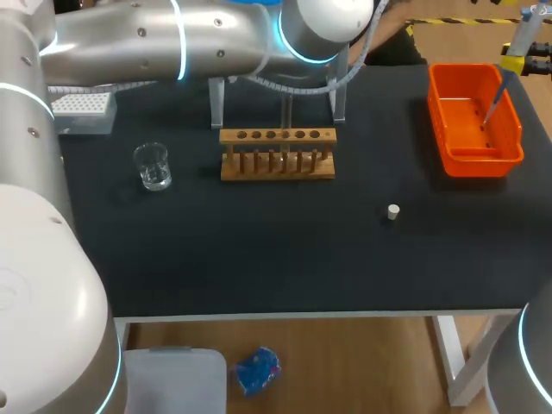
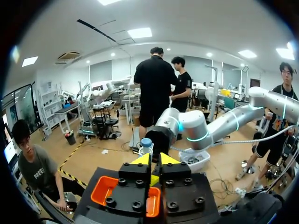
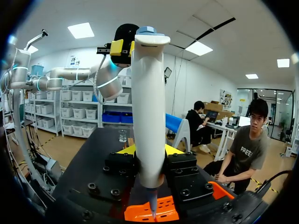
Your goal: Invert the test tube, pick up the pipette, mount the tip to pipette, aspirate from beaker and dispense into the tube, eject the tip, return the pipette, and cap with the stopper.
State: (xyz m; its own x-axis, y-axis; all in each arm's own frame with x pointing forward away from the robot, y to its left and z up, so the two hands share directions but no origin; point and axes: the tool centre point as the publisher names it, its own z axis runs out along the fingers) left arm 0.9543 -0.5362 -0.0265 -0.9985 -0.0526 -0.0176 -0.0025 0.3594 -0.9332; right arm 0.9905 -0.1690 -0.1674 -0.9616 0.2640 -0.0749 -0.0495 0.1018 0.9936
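Note:
My right gripper (image 1: 517, 62) (image 3: 149, 151) is shut on the white pipette (image 1: 509, 60) (image 3: 148, 102), held upright above the orange bin (image 1: 448, 103) (image 3: 166, 210) at the back right. The pipette's thin tip (image 1: 492, 108) (image 3: 153, 210) hangs over the bin. My left gripper (image 2: 150, 161) (image 3: 122, 46) is shut and sits just behind the pipette's blue top (image 2: 146, 143); its arm crosses the back of the table. A wooden rack (image 1: 278, 164) stands mid-table, a glass beaker (image 1: 153, 166) to its left, a small white stopper (image 1: 393, 211) to its right. I cannot make out the test tube.
A grey tip box (image 1: 82, 112) sits at the back left. A grey-white stand (image 1: 276, 90) rises behind the rack. My left arm (image 1: 172, 39) spans the table's back edge.

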